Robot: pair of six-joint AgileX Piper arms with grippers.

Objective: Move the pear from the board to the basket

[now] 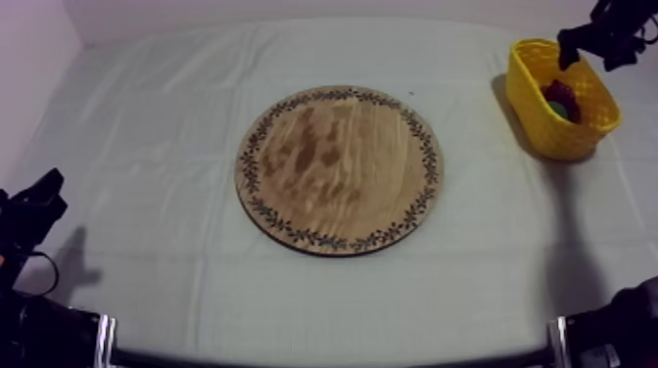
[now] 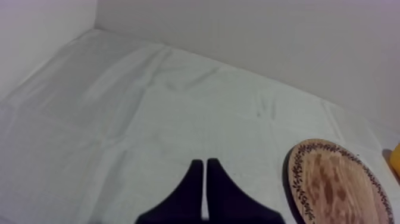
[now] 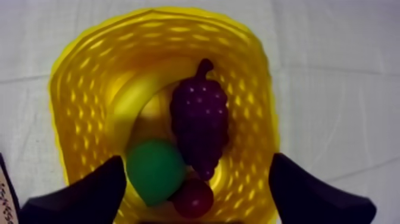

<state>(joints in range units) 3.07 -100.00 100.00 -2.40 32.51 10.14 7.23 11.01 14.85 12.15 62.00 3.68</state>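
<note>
Right gripper (image 3: 197, 161) hangs wide open over the yellow basket (image 3: 71, 89) at the far right corner of the tabletop (image 1: 147, 147), pear (image 3: 155, 170) inside; left gripper (image 2: 205, 164) pinched together.

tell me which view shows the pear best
Right wrist view: the pear lies green in the yellow basket beside the grapes. The top view gives a green speck of it; the left wrist view, the basket's edge.

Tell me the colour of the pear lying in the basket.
Green; the pear shows best in the right wrist view, beside the purple grapes.
</note>
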